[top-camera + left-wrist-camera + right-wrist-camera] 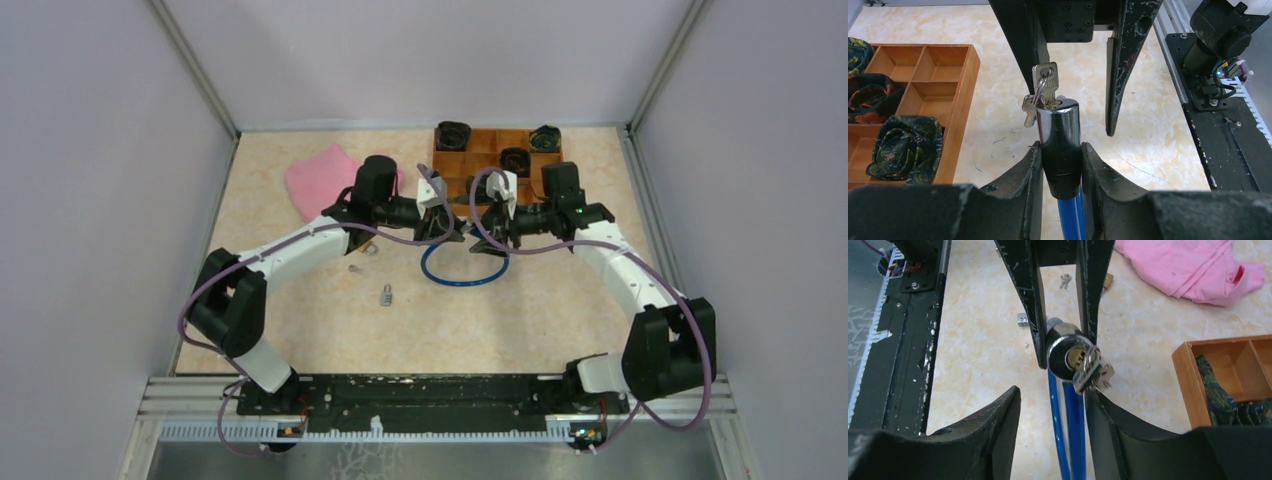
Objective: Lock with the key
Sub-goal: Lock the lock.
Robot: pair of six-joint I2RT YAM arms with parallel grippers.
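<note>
From above, you have both arms meeting mid-bench, just short of the wooden tray [497, 150] at the far edge. The blue cable [464, 285] loops toward the near edge beneath them, and a small padlock [386, 295] lies apart, nearer the left edge.

At the left wrist, your left gripper [1062, 152] is clenched on the lock barrel [1060, 125]. It presents the keyhole, with the key [1047, 82] seated in it, to the other arm (a steady vice, I judge).

At the right wrist, your right gripper [1053, 392] stands released. Its fingers sit either side of the key, one just beside the key ring, placed, I judge, to pinch and turn. No brand or writing is legible on key or barrel.
</note>
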